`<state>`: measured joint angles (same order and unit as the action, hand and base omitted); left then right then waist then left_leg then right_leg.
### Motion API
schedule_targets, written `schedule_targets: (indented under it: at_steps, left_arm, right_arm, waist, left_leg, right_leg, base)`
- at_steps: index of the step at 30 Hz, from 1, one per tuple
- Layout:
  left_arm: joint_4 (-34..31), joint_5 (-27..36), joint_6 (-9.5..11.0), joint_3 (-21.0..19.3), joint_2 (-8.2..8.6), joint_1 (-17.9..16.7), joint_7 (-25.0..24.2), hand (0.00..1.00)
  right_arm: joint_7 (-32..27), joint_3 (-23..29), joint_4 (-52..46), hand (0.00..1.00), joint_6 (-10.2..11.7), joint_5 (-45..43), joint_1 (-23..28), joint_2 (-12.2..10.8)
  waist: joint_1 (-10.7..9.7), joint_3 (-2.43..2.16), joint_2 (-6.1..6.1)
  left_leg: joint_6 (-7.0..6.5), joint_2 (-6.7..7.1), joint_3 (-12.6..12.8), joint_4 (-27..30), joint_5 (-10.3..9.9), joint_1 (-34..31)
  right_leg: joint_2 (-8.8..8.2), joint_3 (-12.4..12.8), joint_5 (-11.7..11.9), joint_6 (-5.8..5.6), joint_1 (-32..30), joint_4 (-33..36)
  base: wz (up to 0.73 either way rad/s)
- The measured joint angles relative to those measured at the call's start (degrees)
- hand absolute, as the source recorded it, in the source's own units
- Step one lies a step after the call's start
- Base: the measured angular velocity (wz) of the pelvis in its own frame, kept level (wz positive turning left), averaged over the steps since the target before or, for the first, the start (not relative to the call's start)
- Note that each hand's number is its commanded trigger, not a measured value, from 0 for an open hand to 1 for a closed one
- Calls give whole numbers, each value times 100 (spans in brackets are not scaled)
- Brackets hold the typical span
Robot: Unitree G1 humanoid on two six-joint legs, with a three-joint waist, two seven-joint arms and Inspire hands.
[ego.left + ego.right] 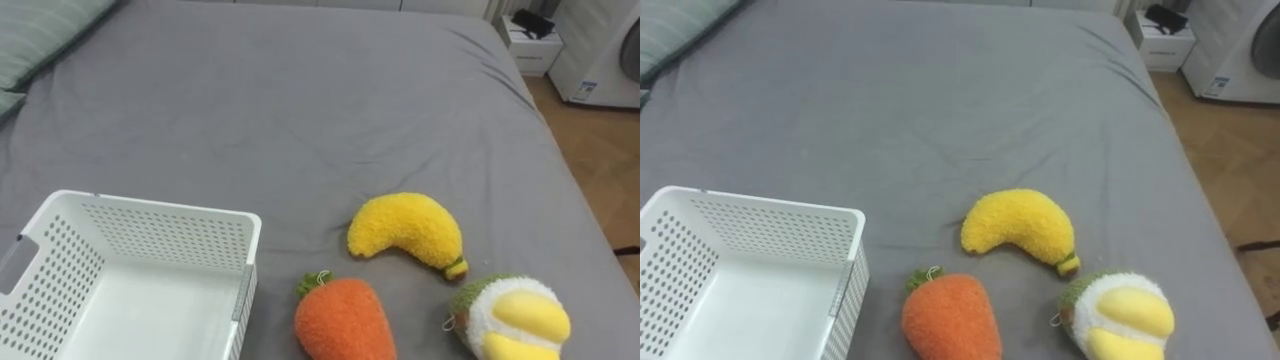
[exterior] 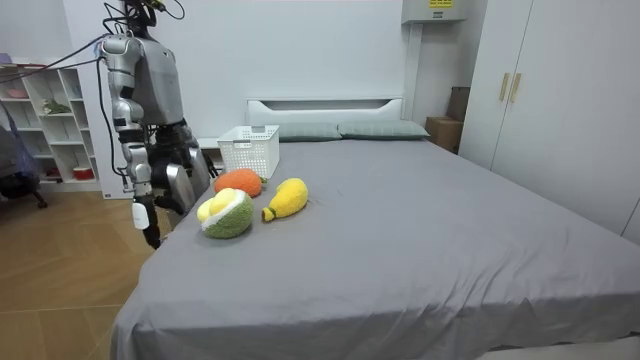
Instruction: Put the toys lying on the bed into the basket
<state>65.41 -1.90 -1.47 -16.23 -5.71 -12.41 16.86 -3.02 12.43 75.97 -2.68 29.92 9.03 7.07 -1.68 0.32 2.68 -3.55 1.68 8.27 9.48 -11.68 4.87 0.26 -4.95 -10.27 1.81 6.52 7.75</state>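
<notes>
A white perforated basket (image 1: 165, 236) sits on the grey bed (image 1: 300, 100), and its bare white bottom shows. All three plush toys lie on the cover to the robot's right of this basket, none of them inside it. The orange carrot (image 1: 343, 320) is the closest, just beside the basket's right wall, with its green tuft pointing away from the robot. The yellow banana (image 1: 405, 230) lies farther right of the basket and a little deeper onto the bed than the carrot, near it but apart. The round green, white and yellow toy (image 1: 510, 318) is the farthest from the basket, right of the carrot and near the banana's stalk end. A striped green pillow (image 1: 40, 30) lies beyond the basket toward the headboard.

In the room view the robot stands upright on the wooden floor (image 2: 60, 260) at the side of the bed. Its right hand (image 2: 148, 225) hangs below the mattress edge, to the room view's left of the basket and well apart from it. Its fingers are open.
</notes>
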Motion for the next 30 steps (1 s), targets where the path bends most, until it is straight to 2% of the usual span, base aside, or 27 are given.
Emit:
schedule_targets:
  at_steps: [2, 5, 8, 10, 12, 20, 25, 27, 30]
  left_arm:
    - [-14, 0, -6, -314, -69, -22, 2, 0]
    - [-16, -4, -7, -381, -182, -19, 3, 0]
    - [-16, -13, -45, -383, -226, -26, 1, 0]
    - [-17, -17, -65, -378, -240, -3, -8, 0]
    - [-20, -37, -68, -359, -255, 24, -18, 0]
    - [-14, -280, -75, -234, -268, 84, -24, 0]
    - [-18, -279, -77, -93, -296, 88, -13, 0]
    - [-19, -282, -77, -39, -319, 85, -14, 0]
    - [-125, -280, -77, 85, -326, 41, -9, 0]
  right_arm:
    - [-155, 473, -10, 0, 1, 137, 2, 43]
    - [-321, 720, -72, 0, 4, 249, 8, 67]
    - [-456, 808, -278, 0, -43, 251, 15, 88]
    - [-541, 818, -299, 0, -71, 163, -39, 152]
    - [-686, 818, -455, 0, -120, -74, -80, 220]
    - [-1396, 796, -1749, 0, -67, -1186, -355, 487]
    - [-1641, 705, -2582, 0, -19, -1458, -397, 493]
    - [-1701, 664, -2699, 0, 15, -1627, -467, 500]
    - [-1756, 301, -3169, 0, 14, -2022, -472, 504]
  waist:
    - [-25, -16, 41]
    - [-51, -28, 67]
    - [-100, -27, 84]
    - [-123, -11, 108]
    - [-115, -13, 99]
    - [-95, -26, 123]
    - [-81, -63, 164]
    - [-69, -61, 173]
    - [43, -48, 184]
  left_leg:
    - [0, 0, -4, 4, 0, -11]
    - [0, 0, -13, 19, 0, -7]
    - [-4, 3, -18, 8, -3, 2]
    - [-4, 1, 0, 6, -3, 25]
    - [-4, -5, 29, 6, -2, 29]
    - [-12, -8, 99, 15, 5, 54]
    - [-15, -9, 94, 20, 6, -19]
    - [-15, -11, 89, 17, 7, -26]
    - [-15, -14, 115, -2, 6, -28]
  right_leg:
    - [0, 2, 0, 0, 9, -2]
    - [-2, 5, 0, 0, 20, 2]
    - [-5, 9, 1, -2, 36, 13]
    - [-3, 19, 1, -3, 42, 25]
    - [-1, 31, -1, -4, 16, 57]
    - [2, 97, -6, -9, -48, 93]
    - [-3, 68, 0, -13, -96, 101]
    - [-2, 52, 4, -15, -96, 100]
    - [2, 77, 4, -15, -115, 106]
  base:
    - [0]
    - [0]
    - [0]
    - [-5]
    - [-8]
    - [-4]
    - [2]
    - [2]
    - [-4]
